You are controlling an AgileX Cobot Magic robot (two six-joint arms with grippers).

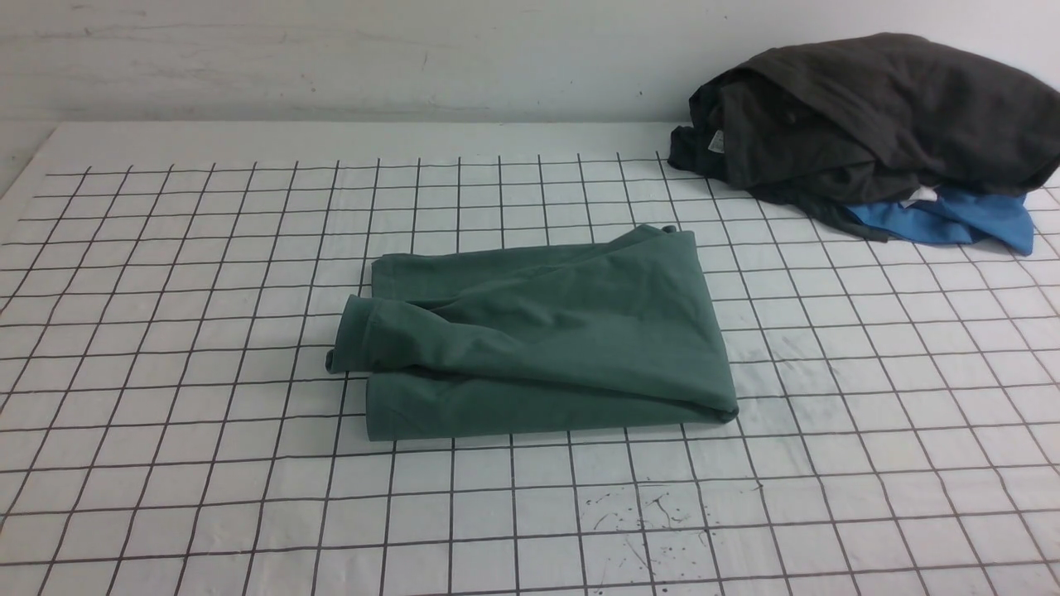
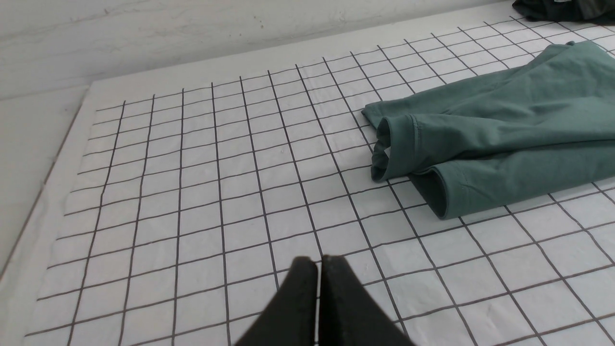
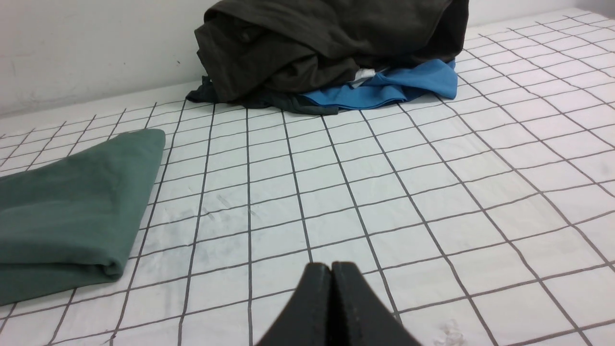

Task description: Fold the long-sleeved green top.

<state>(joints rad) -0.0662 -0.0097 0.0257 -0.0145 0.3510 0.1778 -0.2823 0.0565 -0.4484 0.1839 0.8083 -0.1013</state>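
While fingers (image 2: pixel 319 269) pinch empty, folded green top (image 1: pixel 538 331) lies well apart.

The left gripper (image 2: pixel 319 262) shows only in its own wrist view, at the 6 o'clock edge of that picture: two black fingers (image 2: pixel 300 298) pressed tip to tip, with only a hairline seam between them, holding nothing and hanging clear above the desk (image 2: pixel 192 192). The right gripper (image 3: pixel 331 266) shows likewise in its wrist view, its two black fingers (image 3: pixel 353 302) closed flat against each other, empty, tips raised off the desk. Neither arm nor gripper appears in the front view.
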